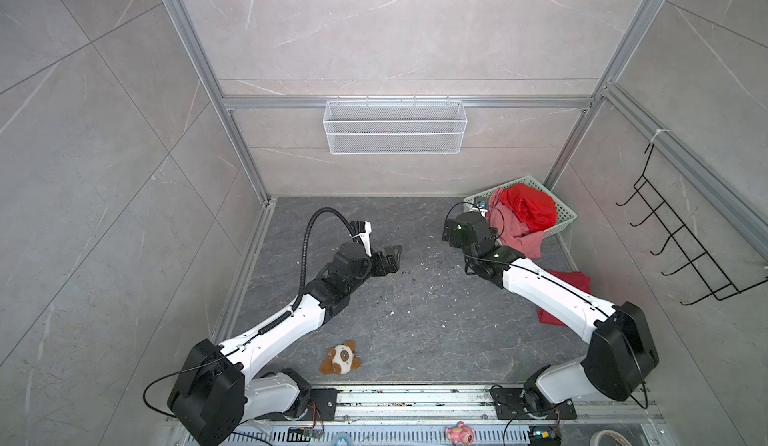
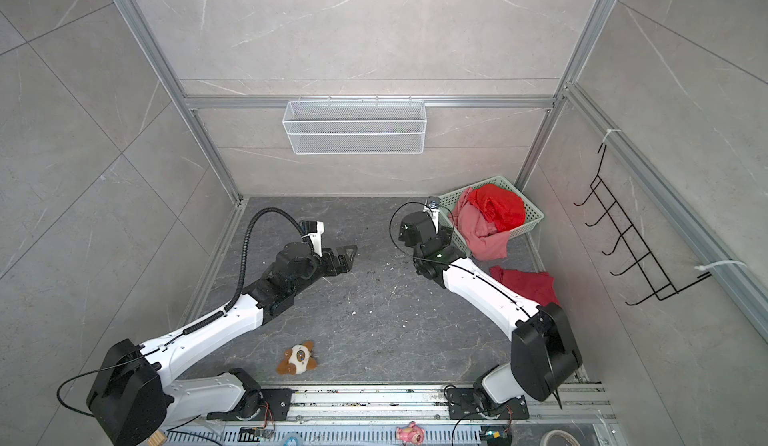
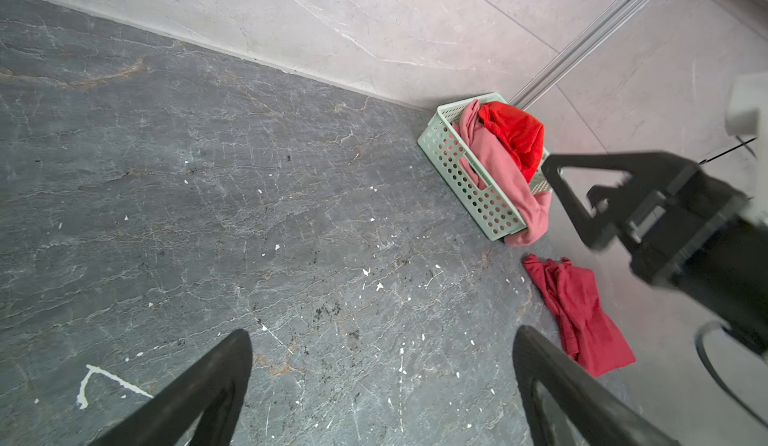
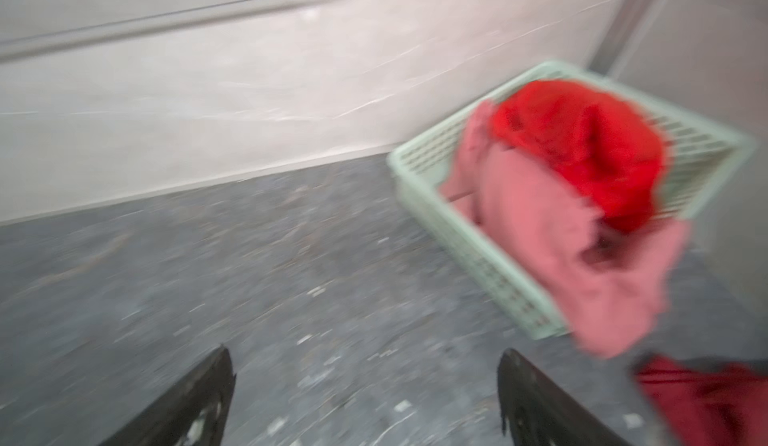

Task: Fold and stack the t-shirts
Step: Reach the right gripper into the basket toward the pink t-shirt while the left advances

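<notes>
The left gripper [image 3: 382, 340] has its jaws spread wide with nothing between them. In the left wrist view its two black fingers [image 3: 224, 377] frame bare dark stone tabletop [image 3: 208, 174] well short of the pale green perforated basket [image 3: 469, 178]. The right gripper [image 4: 365, 354] is likewise wide apart and empty, and points at the tabletop just beside the basket's near wall [image 4: 490, 273]; this wrist view is blurred.

In both top views the left arm lies low, its forearm angled toward the basket [image 1: 536, 180] and its gripper [image 1: 392, 257] well apart from it. The right arm's forearm slopes down to a wrist bent sharply just beside the basket's near corner, and the wrist housing hides its gripper there.

The bright scarlet t-shirt [image 1: 528, 207] is bunched on top inside the basket. The salmon-pink t-shirt [image 1: 519, 236] lies under it and spills over the basket's end wall onto the tabletop. The dark crimson t-shirt [image 3: 582, 311] lies crumpled on the tabletop near the basket; the left wrist view shows it whole, while in the top views the right forearm crosses it [image 1: 571, 282].

Only the top views show the brown-and-white plush toy [image 1: 340, 359], far from the basket.
</notes>
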Motion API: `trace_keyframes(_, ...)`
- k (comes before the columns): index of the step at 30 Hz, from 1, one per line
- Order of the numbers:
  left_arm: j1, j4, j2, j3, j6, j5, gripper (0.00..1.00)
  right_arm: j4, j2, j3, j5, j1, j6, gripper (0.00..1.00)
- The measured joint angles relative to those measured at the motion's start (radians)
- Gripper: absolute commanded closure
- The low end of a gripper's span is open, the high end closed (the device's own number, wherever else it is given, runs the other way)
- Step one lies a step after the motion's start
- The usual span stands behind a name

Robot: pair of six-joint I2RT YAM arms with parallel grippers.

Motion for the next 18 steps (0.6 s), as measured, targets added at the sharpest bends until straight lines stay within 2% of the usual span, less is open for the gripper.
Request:
trace_keyframes(7,0.000,-0.010,0.106,0.072,0.024,0.066,0.00,0.113,0.025,-0.079,-0.065,-0.246,-0.049,0.00)
trace_keyframes(13,0.000,-0.006,0.214,0.179,0.029,0.109,0.00,0.175,0.077,-0.079,-0.155,-0.329,-0.068,0.03)
trace_keyframes(18,0.000,-0.009,0.316,0.268,0.028,0.135,0.00,0.195,0.186,-0.051,-0.152,-0.359,-0.077,0.08)
